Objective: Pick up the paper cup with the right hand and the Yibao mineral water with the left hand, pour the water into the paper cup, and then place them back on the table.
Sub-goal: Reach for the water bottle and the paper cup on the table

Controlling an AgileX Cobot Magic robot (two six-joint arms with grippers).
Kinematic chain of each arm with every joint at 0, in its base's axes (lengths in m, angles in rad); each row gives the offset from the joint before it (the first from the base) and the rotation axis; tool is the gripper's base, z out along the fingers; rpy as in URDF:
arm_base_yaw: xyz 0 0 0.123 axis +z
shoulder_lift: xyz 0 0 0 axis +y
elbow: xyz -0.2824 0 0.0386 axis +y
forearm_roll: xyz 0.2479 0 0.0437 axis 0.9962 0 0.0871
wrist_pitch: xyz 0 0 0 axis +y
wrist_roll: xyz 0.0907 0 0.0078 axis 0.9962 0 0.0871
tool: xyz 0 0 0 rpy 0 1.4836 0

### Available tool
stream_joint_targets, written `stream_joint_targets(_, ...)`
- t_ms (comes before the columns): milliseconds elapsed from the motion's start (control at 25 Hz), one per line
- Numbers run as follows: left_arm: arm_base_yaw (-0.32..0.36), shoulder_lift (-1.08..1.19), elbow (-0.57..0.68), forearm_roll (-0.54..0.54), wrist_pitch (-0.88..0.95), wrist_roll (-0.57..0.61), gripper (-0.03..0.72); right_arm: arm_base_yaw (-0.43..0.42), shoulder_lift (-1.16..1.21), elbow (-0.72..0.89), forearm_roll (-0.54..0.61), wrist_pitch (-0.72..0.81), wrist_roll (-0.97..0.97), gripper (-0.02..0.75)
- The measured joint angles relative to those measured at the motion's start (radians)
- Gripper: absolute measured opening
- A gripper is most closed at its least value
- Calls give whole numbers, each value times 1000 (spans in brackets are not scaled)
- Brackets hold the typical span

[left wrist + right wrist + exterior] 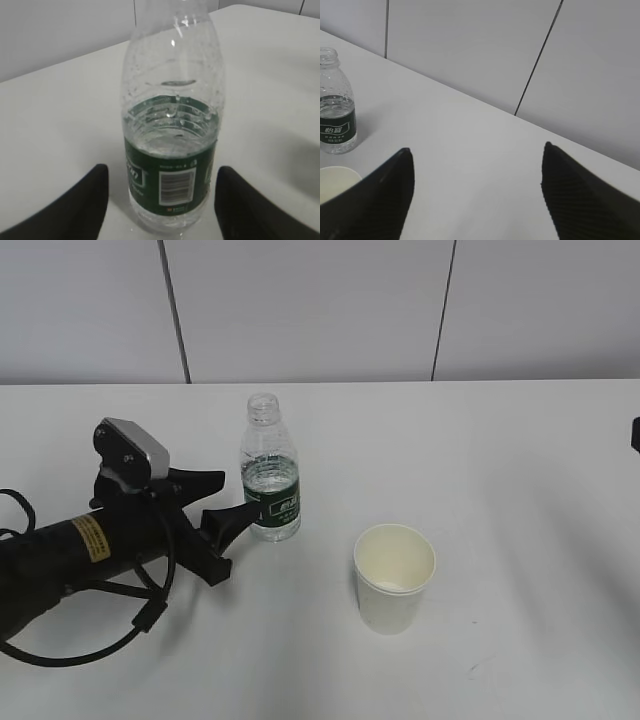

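Observation:
The Yibao mineral water (270, 480) stands upright and capless on the table (520, 450), with water about up to its green label. My left gripper (238, 497) is open, low over the table, just left of the bottle. In the left wrist view the bottle (172, 150) stands between the open fingers (92, 192), with a gap on each side. The paper cup (394, 578) stands empty, right of and nearer than the bottle. My right gripper (476, 150) is open and empty above bare table; its view shows the bottle (335, 110) and the cup's rim (335, 181) at far left.
A black cable (90, 640) loops under the left arm at the lower left. A sliver of the right arm (636, 432) shows at the right edge of the exterior view. A grey panelled wall (320, 300) runs behind the table's far edge.

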Motion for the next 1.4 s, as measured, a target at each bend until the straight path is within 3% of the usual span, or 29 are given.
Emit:
stream_joint_targets(600,-40,66,-45,-8,0,-8,425,0,0,0,0,3,6,587)
stream_joint_targets(1400,-41,66,-47,-35,0,-10,425,0,0,0,0,8,15,587)
